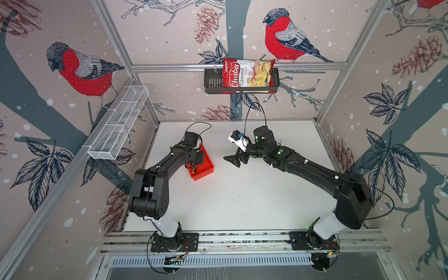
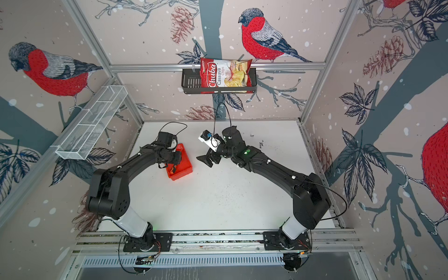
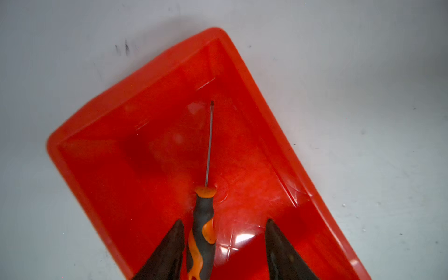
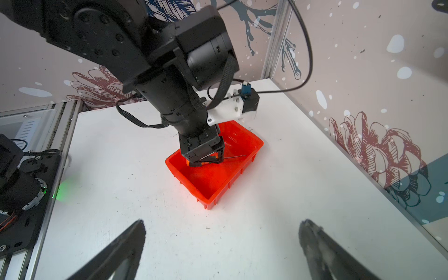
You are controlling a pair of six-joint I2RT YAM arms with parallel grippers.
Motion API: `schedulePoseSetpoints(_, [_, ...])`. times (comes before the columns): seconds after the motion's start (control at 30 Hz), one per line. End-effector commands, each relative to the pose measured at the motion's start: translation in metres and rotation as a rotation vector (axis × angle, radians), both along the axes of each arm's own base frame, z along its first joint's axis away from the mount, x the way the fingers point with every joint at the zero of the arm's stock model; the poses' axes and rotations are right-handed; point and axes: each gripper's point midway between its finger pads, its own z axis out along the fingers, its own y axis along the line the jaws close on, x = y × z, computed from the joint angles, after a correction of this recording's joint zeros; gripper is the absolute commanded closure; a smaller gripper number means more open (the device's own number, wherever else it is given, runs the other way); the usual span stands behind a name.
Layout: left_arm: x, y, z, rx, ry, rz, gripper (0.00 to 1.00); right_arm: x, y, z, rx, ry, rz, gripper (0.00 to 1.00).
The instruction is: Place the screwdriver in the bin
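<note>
The left fingers are apart and hold nothing. The screwdriver is inside the red bin, between them, handle close to one finger, thin shaft pointing away. It looks light and stiff; grab the fat handle. The right fingers are wide, well away.

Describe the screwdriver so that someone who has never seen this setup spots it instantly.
Find the white table, then the red bin on its left half, under the left gripper. Inside the bin, between the parted jaws, is the screwdriver. Its thin silver shaft and swirled orange-and-grey handle stand out against the plain red plastic.
</note>
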Motion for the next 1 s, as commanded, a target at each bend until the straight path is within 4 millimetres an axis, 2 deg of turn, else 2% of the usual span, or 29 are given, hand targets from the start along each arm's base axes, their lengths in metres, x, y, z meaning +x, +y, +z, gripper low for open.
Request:
schedulePoseSetpoints(0.0, [0.009, -0.003, 0.024, -0.039, -0.094, 0.02, 0.37, 0.003, -0.002, 0.012, 0.04, -0.009, -0.019, 0.01])
schedulePoseSetpoints(0.2, [0.018, -0.008, 0.064, -0.089, -0.23, 0.018, 0.26, 0.006, -0.01, 0.021, 0.071, -0.014, -0.045, 0.0])
schedulePoseSetpoints(0.33, [0.024, -0.01, 0.084, -0.113, -0.304, 0.021, 0.19, 0.011, -0.016, 0.025, 0.085, -0.015, -0.074, 0.0])
schedulePoseSetpoints(0.47, [0.029, -0.012, 0.103, -0.133, -0.419, 0.008, 0.15, 0.024, -0.033, 0.033, 0.143, -0.021, -0.173, 0.0])
schedulePoseSetpoints(0.53, [0.032, -0.013, 0.117, -0.146, -0.497, -0.002, 0.13, 0.031, -0.046, 0.036, 0.181, -0.02, -0.224, 0.0])
schedulePoseSetpoints(0.73, [0.028, -0.008, 0.13, -0.118, -0.65, -0.024, 0.02, 0.057, -0.094, 0.035, 0.209, -0.047, -0.403, 0.0])
schedulePoseSetpoints(0.83, [0.024, -0.007, 0.137, -0.098, -0.747, -0.048, 0.0, 0.072, -0.126, 0.036, 0.241, -0.073, -0.528, 0.01])
schedulePoseSetpoints(0.97, [0.018, 0.005, 0.135, -0.054, -0.82, -0.01, 0.01, 0.089, -0.179, 0.033, 0.281, -0.107, -0.716, 0.0])
